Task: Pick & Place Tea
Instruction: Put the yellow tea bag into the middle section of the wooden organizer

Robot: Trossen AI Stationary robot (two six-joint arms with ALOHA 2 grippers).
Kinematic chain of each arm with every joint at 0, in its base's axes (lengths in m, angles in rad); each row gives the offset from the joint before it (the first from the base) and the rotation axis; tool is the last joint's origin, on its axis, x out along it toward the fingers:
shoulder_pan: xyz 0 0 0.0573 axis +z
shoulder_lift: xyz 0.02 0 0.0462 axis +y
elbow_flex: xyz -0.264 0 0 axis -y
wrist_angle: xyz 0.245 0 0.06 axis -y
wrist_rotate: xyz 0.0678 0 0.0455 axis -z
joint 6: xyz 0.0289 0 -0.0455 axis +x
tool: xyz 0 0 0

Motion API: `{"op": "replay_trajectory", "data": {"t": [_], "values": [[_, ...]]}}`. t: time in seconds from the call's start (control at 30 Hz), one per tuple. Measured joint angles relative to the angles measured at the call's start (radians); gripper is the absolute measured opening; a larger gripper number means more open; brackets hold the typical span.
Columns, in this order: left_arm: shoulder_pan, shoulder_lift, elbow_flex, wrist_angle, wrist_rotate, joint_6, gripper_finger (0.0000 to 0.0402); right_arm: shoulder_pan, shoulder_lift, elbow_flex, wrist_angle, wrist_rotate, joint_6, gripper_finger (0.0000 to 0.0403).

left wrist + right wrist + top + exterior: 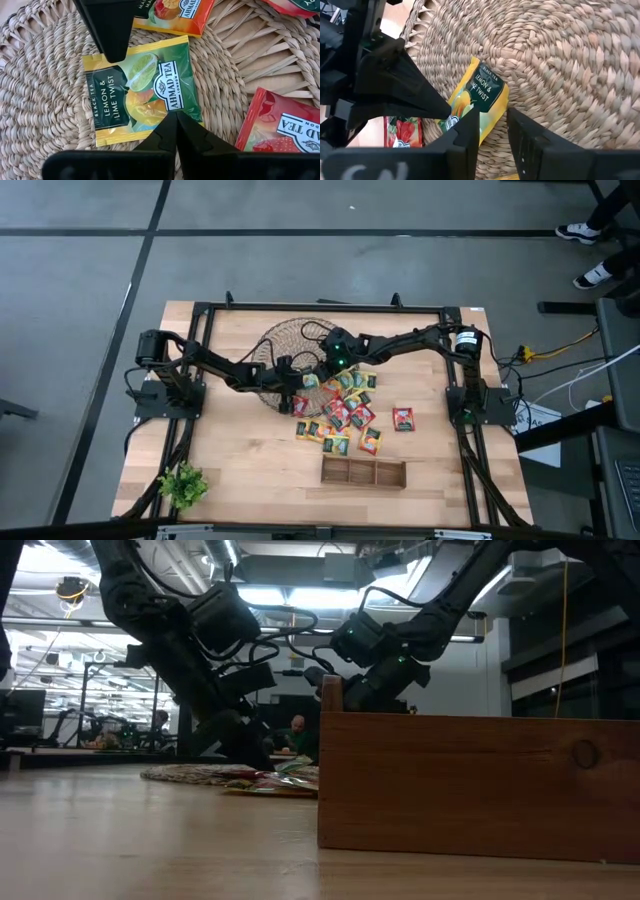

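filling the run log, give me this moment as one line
left gripper: shut on lemon lime sachet | right gripper: open around same sachet | place: over wicker dish | tray: no sachets visible

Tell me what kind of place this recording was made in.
Probably a robotics lab or open workshop: a wooden table stands on a grey floor with taped lines, cables trail beside it, and ceiling strip lights run above workstations behind.

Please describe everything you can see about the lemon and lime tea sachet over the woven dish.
The lemon and lime sachet is flat, square and glossy, yellow-edged with a green and dark centre showing fruit and "Ahmad Tea" print. It is held over the wicker dish. The left hand, shut, pinches one edge; the right hand stands at the opposite edge, one finger on each side.
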Motion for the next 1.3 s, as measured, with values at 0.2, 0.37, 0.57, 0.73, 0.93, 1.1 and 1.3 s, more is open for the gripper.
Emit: {"op": "replay_trajectory", "data": {"t": [0.2, 0.37, 0.57, 0.73, 0.93, 1.1, 1.3], "values": [[0.0, 0.0, 0.0, 0.013, -0.009, 0.0, 0.0002, 0.0, 0.052, 0.0, 0.065, -0.02, 0.023, 0.0072], [0.001, 0.0, 0.0, 0.014, -0.016, 0.0, 0.0005, 0.003, 0.091, 0.005, 0.13, -0.053, 0.014, 0.0049], [0.001, 0.0, 0.0, 0.012, -0.015, -0.001, 0.0003, 0.007, 0.072, -0.001, 0.131, -0.04, -0.039, 0.0007], [0.001, 0.0, 0.0, 0.012, -0.018, -0.023, 0.0013, 0.007, 0.05, -0.001, 0.116, -0.045, -0.077, 0.0006], [0.001, -0.045, -0.001, -0.039, -0.026, -0.038, 0.0038, 0.008, -0.002, -0.002, 0.042, -0.042, -0.136, 0.0004], [0.004, -0.161, 0.0, -0.138, -0.026, -0.072, 0.0078, 0.012, -0.077, 0.0, -0.033, 0.008, -0.221, 0.0004], [0.004, -0.343, 0.0, -0.199, -0.038, -0.107, 0.0125, 0.05, -0.158, 0.0, -0.087, 0.034, -0.32, 0.0003]]}}
